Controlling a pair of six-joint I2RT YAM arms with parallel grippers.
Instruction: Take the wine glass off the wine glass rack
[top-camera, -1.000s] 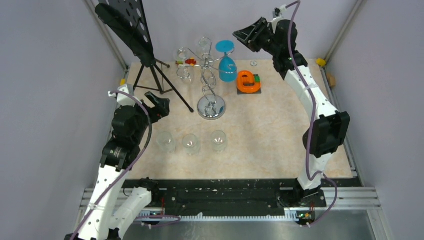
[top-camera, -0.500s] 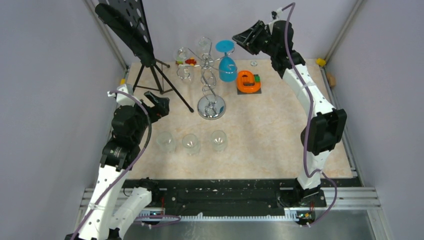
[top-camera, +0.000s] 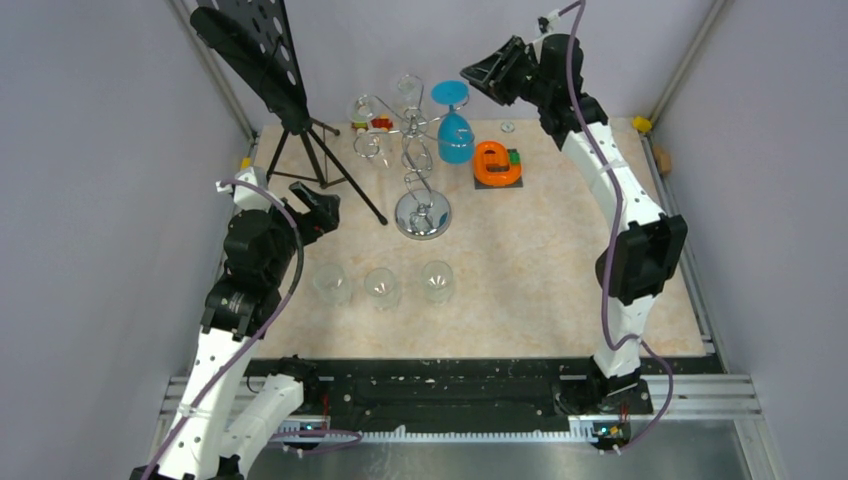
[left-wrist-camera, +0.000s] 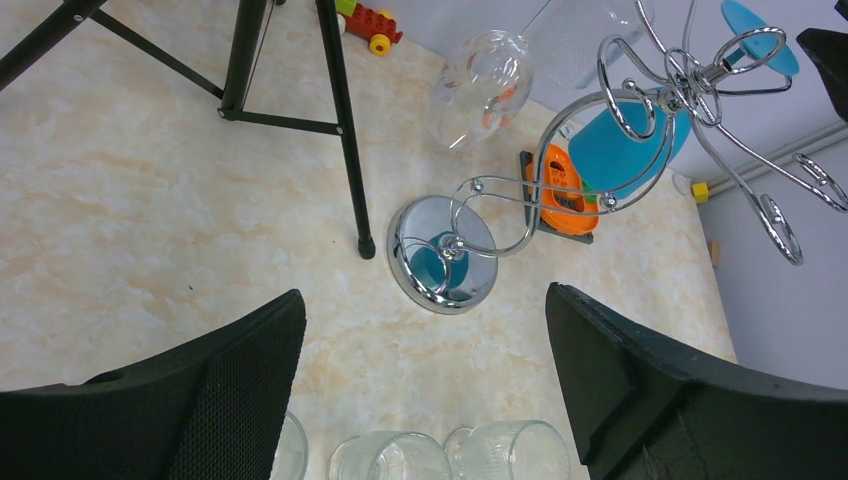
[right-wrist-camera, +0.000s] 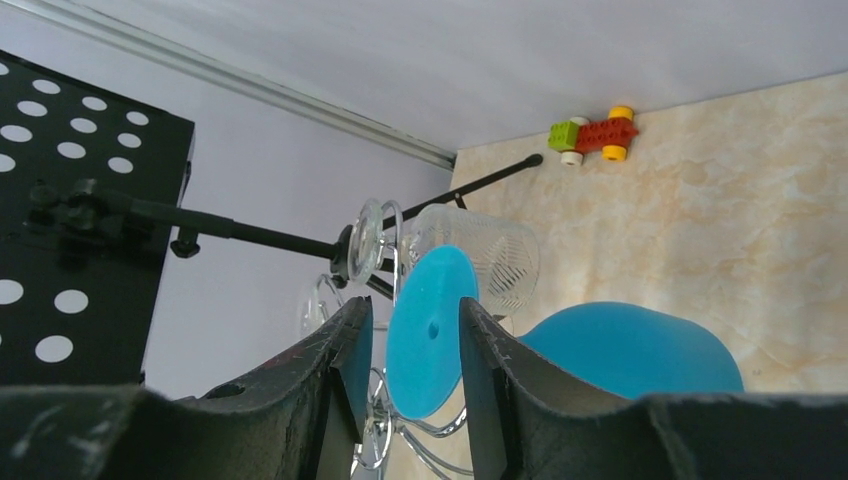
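Blue wine glass hangs upside down on the chrome rack, at the far middle of the table
Right gripper is just beside the glass's round foot, fingers a little apart; the foot shows through their gap and seems ungripped. Left gripper gapes wide, holding nothing, near the black music stand

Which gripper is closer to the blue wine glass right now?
Right. The right gripper is up at the foot of the blue glass atop the rack, jaws part open just short of it. The left gripper is open too, high and well back on the rack's near-left side.
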